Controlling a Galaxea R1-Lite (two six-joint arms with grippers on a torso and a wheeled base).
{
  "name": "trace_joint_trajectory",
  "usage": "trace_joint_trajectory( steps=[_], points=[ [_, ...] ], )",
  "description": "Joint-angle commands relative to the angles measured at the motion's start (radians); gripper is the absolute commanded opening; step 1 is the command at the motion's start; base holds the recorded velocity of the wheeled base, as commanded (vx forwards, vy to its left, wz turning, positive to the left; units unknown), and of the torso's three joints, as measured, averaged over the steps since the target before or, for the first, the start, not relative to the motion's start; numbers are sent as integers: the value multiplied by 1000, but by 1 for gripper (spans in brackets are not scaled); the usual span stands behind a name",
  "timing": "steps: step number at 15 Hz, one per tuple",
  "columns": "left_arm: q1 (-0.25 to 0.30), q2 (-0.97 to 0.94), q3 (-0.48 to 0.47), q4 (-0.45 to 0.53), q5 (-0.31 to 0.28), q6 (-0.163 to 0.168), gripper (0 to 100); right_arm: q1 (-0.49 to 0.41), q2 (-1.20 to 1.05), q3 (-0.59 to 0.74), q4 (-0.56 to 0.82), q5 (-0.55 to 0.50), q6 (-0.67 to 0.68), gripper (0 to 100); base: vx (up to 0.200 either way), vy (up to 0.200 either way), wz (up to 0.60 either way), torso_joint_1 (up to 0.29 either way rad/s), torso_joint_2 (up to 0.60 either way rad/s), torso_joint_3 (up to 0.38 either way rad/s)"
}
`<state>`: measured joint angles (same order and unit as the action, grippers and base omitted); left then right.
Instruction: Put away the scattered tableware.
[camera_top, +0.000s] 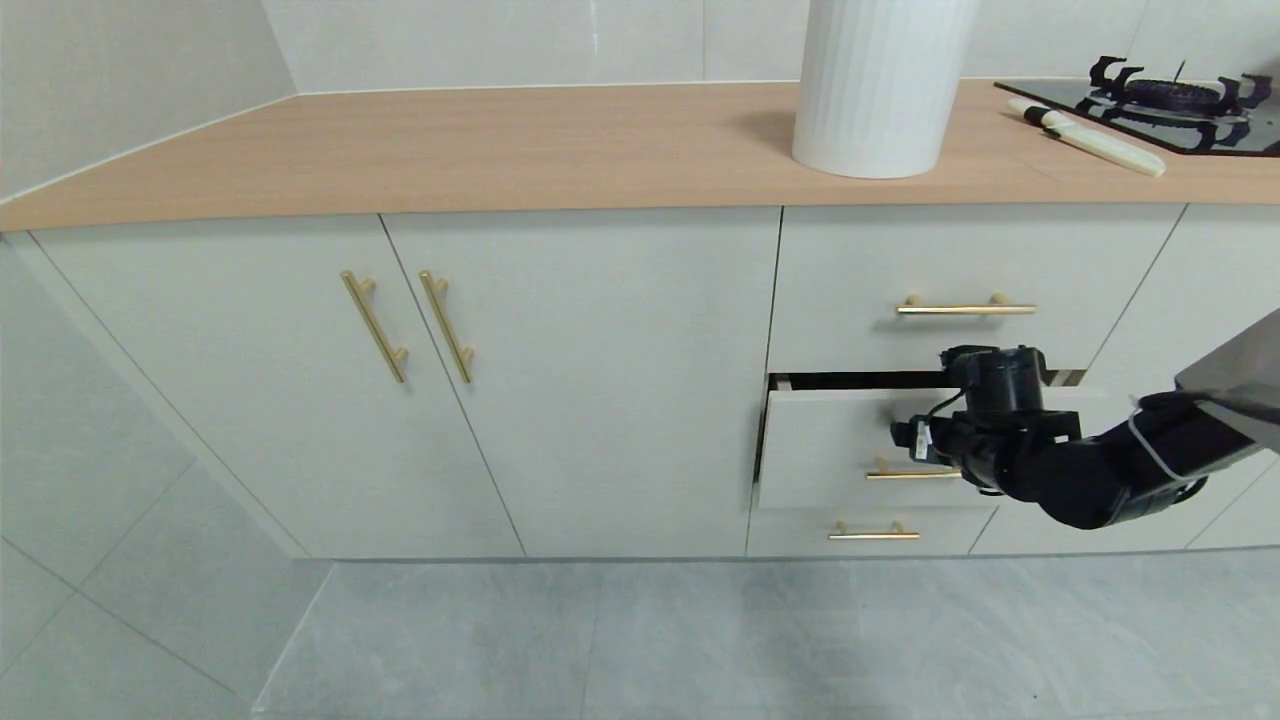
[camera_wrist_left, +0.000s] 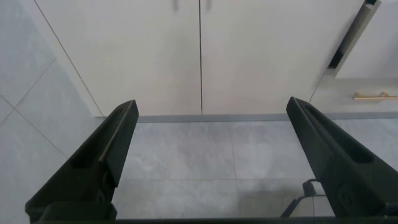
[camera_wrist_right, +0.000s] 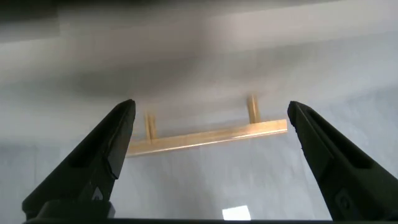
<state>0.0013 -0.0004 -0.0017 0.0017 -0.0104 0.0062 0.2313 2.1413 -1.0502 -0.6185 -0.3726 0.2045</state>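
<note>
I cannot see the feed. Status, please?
Right gripper open, facing handle of middle drawer, partly open. Left gripper open, empty, over floor. Nothing in the way.

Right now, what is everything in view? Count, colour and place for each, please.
countertop: 1, wood-brown, above the cabinets
ribbed container: 1, white, on the countertop
knife: 1, cream, on the countertop beside the hob
hob: 1, black, countertop's far right
cabinet doors: 2, pale grey, gold handles, shut, left of drawers
drawers: 3, pale grey, gold handles; middle one partly open
floor: grey tiles, below
left gripper: 1, black, jaws apart, above the floor
right gripper: 1, black, jaws apart, at the middle drawer's handle
</note>
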Motion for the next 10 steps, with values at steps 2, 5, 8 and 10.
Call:
trace_joint_trajectory(
  steps=[2, 5, 8, 10],
  points=[
    [0, 0, 0, 0, 0, 0, 100, 0, 72, -2, -102, -23, 1, 100, 0, 0, 0, 0, 0, 0],
    [0, 0, 0, 0, 0, 0, 100, -10, 77, -7, -115, -25, 3, 100, 0, 0, 0, 0, 0, 0],
    [0, 0, 0, 0, 0, 0, 100, -23, 94, -13, -182, -25, 3, 100, 0, 0, 0, 0, 0, 0],
    [0, 0, 0, 0, 0, 0, 100, -27, 100, -19, -199, -25, 3, 100, 0, 0, 0, 0, 0, 0]
  ],
)
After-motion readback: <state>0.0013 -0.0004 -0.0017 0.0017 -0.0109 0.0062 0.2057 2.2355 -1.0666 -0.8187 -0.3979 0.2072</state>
